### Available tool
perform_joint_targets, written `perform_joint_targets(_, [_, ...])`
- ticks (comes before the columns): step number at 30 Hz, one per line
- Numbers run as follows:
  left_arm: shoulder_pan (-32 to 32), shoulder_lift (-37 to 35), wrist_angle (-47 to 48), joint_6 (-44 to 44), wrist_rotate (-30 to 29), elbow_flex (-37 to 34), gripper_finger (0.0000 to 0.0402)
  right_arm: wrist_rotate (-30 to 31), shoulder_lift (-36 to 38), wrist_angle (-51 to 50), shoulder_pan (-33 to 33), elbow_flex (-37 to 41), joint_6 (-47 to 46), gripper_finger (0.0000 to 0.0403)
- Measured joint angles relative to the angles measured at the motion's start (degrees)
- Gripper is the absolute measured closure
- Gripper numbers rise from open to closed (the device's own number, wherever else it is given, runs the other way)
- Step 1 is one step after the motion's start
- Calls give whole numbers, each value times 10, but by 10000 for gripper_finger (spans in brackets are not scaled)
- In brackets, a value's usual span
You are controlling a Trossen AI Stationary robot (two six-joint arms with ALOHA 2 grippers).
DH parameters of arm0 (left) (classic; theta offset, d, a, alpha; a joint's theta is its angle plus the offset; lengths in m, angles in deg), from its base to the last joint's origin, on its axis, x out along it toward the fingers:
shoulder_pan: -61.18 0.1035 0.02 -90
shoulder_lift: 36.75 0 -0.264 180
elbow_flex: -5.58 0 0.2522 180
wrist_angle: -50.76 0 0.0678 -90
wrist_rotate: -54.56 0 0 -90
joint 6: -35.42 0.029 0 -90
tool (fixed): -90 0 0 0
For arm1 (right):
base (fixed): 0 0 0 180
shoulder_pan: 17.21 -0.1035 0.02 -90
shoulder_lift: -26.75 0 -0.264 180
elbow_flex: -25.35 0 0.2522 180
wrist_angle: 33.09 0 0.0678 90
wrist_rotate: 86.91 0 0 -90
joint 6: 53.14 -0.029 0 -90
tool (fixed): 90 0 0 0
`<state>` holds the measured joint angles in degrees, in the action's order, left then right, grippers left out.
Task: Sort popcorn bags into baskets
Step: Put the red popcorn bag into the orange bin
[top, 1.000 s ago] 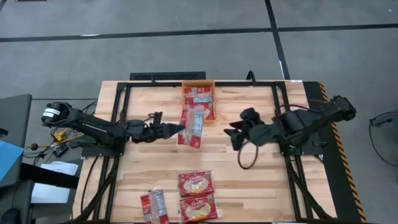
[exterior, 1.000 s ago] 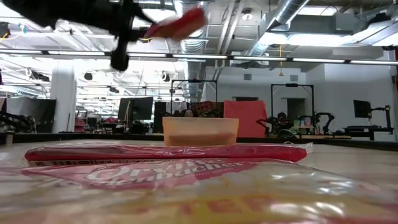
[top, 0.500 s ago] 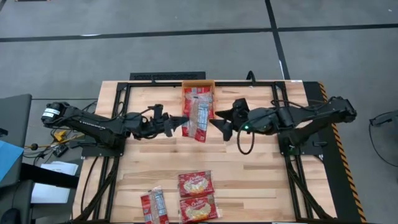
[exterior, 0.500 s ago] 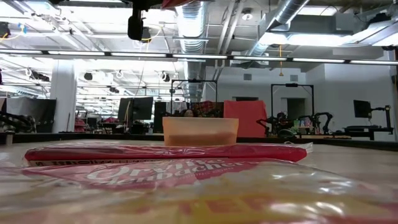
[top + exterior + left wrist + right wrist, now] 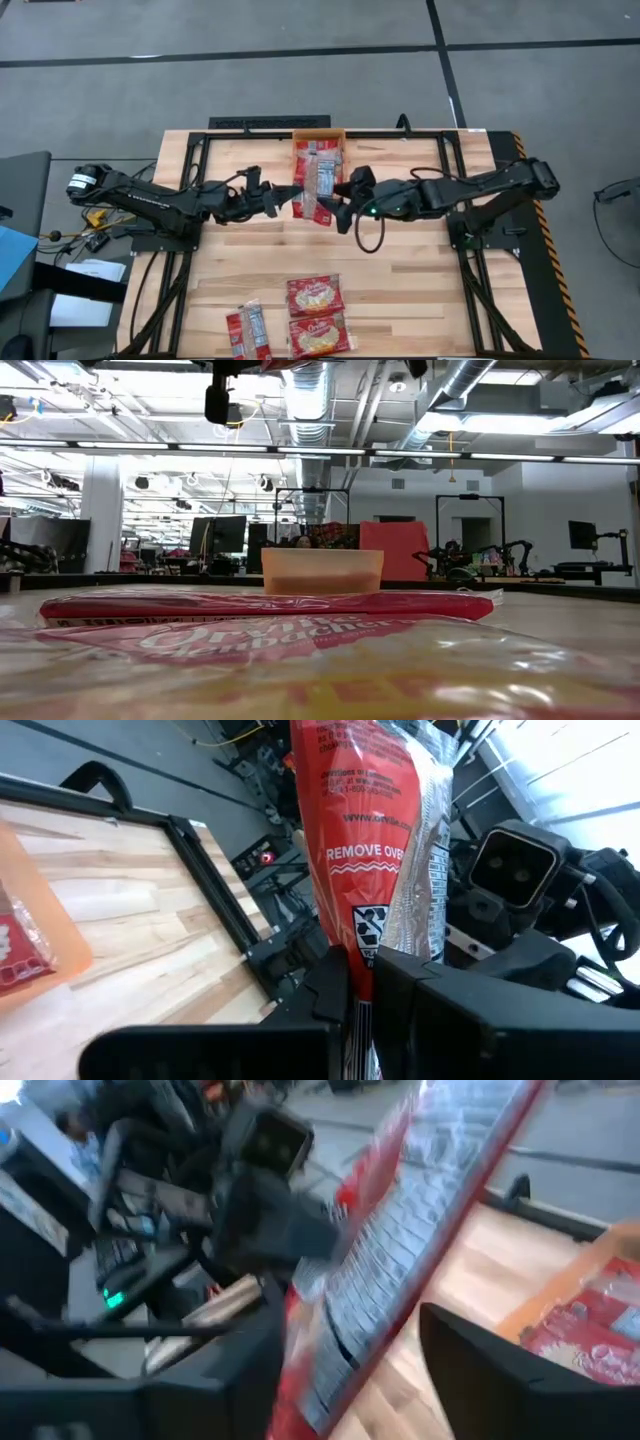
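Holding one popcorn bag [image 5: 317, 190] aloft above the table [image 5: 420, 270], just in front of the orange basket [image 5: 320, 134]: left gripper [image 5: 292, 197], fingers clenched on the packet's lower edge (pinch seen plainly in the left wrist view [image 5: 375, 870], red face and grey-white back panel both showing). Bag upright, clear of the wood.

Reaching in from the opposite side: right gripper [image 5: 341, 204], fingers spread, one on each side of the same bag [image 5: 400, 1270], close to it; contact not confirmable from any view. Left arm's camera housing visible beyond the packet in the right wrist view.

Noted in the basket at the far table edge: at least one red packet [image 5: 322, 160] lying flat, with a second red packet visible through the orange wall [image 5: 585, 1335].

Lying flat at the near edge, well apart from both grippers: three further bags, two face-up [image 5: 315, 295] [image 5: 318, 335] and one back-up [image 5: 247, 330]. Nearest packets [image 5: 270, 650] fill the low view's foreground, basket [image 5: 322, 571] standing behind them.
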<state>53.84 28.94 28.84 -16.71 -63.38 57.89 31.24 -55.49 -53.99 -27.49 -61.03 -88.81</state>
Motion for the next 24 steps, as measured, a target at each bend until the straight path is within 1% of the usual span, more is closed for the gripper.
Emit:
perform_joint_targets(1, [0, 0, 4, 0, -2, 0, 397, -6, -2, 0, 4, 0, 0, 179])
perform_joint_targets(3, [0, 0, 6, -1, -13, 0, 397, -24, -3, -4, 18, 0, 2, 231])
perform_joint_targets(7, [1, 0, 7, 0, -28, 0, 396, -72, -4, -2, 50, 0, 2, 361])
perform_joint_targets(8, [1, 0, 7, 0, -31, 0, 394, -78, -3, -1, 57, 0, 5, 378])
perform_joint_targets(9, [0, 0, 6, 1, -32, 0, 390, -81, -3, 0, 63, 0, 11, 383])
perform_joint_targets(12, [0, 0, 16, 21, -36, 0, 363, -112, -3, -4, 92, 0, 19, 370])
perform_joint_targets(14, [1, 0, 28, 34, -40, 0, 336, -156, 5, -9, 122, 0, 32, 370])
perform_joint_targets(15, [0, 0, 35, 39, -41, 0, 322, -173, 9, -9, 136, 0, 39, 376])
perform_joint_targets(17, [0, 0, 48, 43, -40, 0, 291, -201, 18, -10, 168, 0, 54, 388])
perform_joint_targets(20, [6, 0, 78, 43, -38, 0, 250, -232, 31, -26, 220, 0, 84, 387])
perform_joint_targets(22, [12, -1, 104, 32, -34, 0, 229, -247, 41, -61, 261, 0, 121, 384])
perform_joint_targets(24, [18, -2, 136, 6, -28, 0, 215, -251, 44, -104, 300, -1, 176, 386])
